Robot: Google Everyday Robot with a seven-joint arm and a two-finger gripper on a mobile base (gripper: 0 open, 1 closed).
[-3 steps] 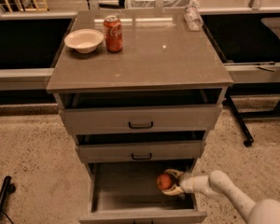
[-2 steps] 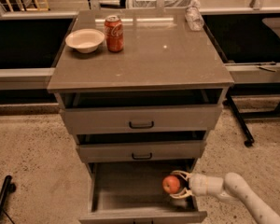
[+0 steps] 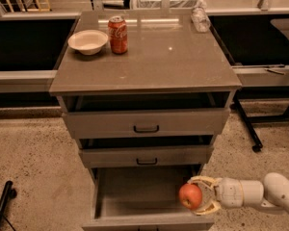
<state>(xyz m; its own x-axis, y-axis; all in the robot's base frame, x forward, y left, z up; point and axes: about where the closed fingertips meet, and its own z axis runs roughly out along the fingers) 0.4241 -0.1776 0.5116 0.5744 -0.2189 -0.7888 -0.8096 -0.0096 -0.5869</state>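
A red apple (image 3: 190, 196) is held between the two fingers of my gripper (image 3: 198, 195), which reaches in from the lower right. The apple hangs over the right front corner of the open bottom drawer (image 3: 135, 196), near its right wall. The white arm (image 3: 265, 194) runs off toward the right edge. The drawer's inside looks bare apart from the apple above it.
The cabinet top (image 3: 159, 57) carries a white bowl (image 3: 88, 41), a red soda can (image 3: 118, 34) and a clear plastic bottle (image 3: 200, 18) at the back right. The two upper drawers (image 3: 144, 124) stand slightly ajar. A black stand leg (image 3: 248, 129) is on the right.
The gripper with the apple has moved right and toward the front, from inside the bottom drawer to above its right front corner. The arm has drawn back.
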